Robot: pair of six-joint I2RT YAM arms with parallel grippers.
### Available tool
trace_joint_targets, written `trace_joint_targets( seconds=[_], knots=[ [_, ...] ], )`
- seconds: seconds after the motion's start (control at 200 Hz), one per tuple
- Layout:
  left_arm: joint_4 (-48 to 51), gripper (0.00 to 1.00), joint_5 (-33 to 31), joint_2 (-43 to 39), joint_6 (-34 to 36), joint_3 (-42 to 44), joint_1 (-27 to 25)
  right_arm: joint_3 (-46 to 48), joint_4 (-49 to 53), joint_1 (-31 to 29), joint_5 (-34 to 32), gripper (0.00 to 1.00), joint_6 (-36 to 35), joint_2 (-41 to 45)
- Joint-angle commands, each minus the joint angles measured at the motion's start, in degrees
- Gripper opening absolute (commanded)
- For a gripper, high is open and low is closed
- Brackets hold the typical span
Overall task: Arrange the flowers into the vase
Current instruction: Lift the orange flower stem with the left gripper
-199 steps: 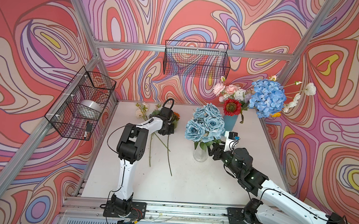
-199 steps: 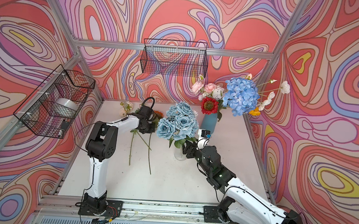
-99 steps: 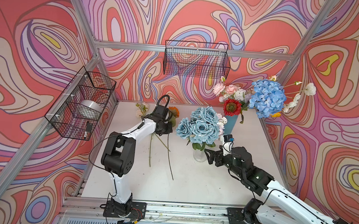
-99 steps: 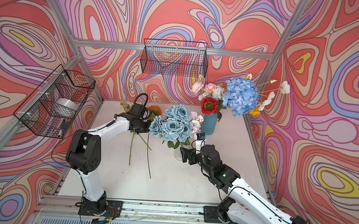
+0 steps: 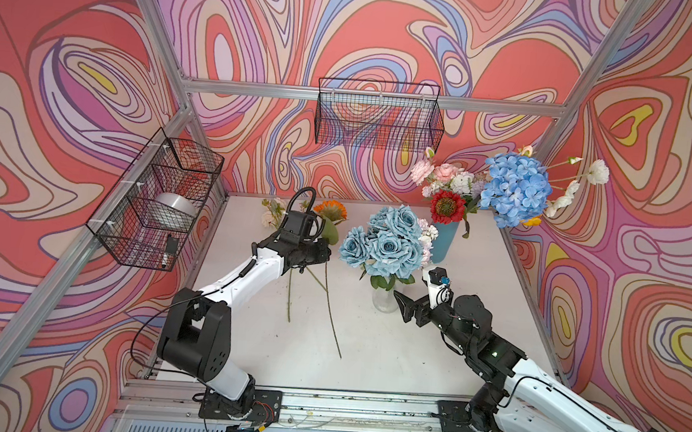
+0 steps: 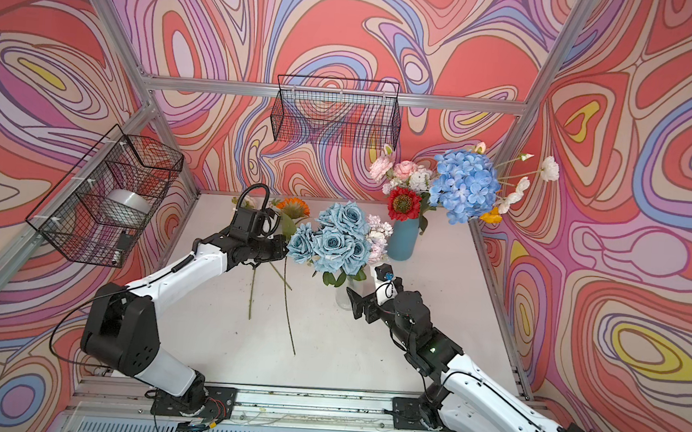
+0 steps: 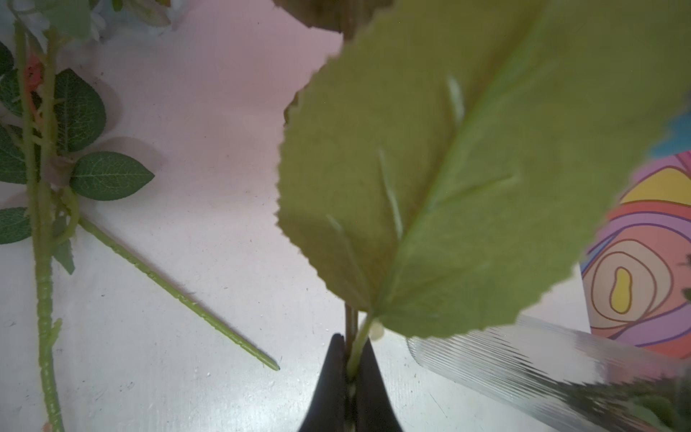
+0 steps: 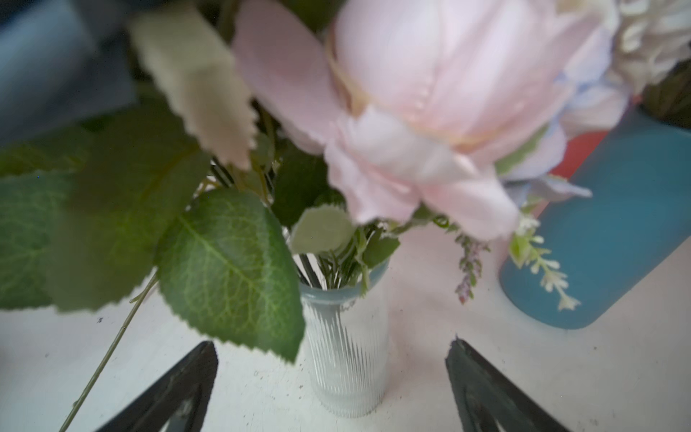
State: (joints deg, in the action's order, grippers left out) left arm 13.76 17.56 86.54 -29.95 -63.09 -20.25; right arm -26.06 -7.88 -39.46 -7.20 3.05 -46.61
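left claw (image 7: 351, 348): pressed together on the stem of the orange sunflower (image 5: 330, 208), pinching right under a big leaf (image 7: 467, 168); the leaf blocks most of the wrist view
- orange sunflower, where: back-left of the counter (image 5: 368, 352), just beside the blue roses (image 5: 388, 241), in no vase yet; the head is clear of the counter
- why that grip: pinch is near the head, so the long stem tail looks free to go into a vase mouth first
- right claw (image 8: 332, 346): spread wide, one finger either side of the glass vase (image 8: 346, 355), touching nothing, holding nothing
- why there: probably parked to steady the vase or to stay clear of the incoming stem, a guess
- glass vase: upright mid-counter, narrow mouth already crowded with stems; carries the blue roses and a pink peony (image 8: 430, 93), which lean out over its rim
- blue vase (image 5: 444, 242): behind the glass one, near the back wall; holds the hydrangea (image 5: 515, 189), the red sunflower (image 5: 447, 207) and pink blooms
- loose flowers: cream flower (image 5: 271, 216) lies flat on the counter, on the far side of the left claw from the vases, not gripped
- step: carrying the sunflower over to a vase; which vase, unclear
- progress: most blooms placed, a couple left
- risk: the big leaf or the blue roses could snag the stem, and the light glass vase may tip if pushed
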Motion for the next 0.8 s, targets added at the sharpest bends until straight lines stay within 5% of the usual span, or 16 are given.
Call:
trace_joint_targets(
  seconds=[0.0, 0.26, 0.796],
  knots=[
    [-9.7, 0.00, -0.5, -4.3, -1.4, 4.2, -1.0, 2.7, -13.2, -0.2, -2.8, 0.98, -2.7, -2.0],
    [-16.4, 0.00, -0.7, -12.2, -4.4, 12.6, -1.6, 0.3, -23.4, -0.2, -1.3, 0.98, 1.9, -12.3],
    [-19.5, 0.00, 1.9, -18.0, -7.9, 20.5, -1.9, -1.5, -36.4, -0.3, -9.9, 0.92, 1.8, -21.9]
  ],
)
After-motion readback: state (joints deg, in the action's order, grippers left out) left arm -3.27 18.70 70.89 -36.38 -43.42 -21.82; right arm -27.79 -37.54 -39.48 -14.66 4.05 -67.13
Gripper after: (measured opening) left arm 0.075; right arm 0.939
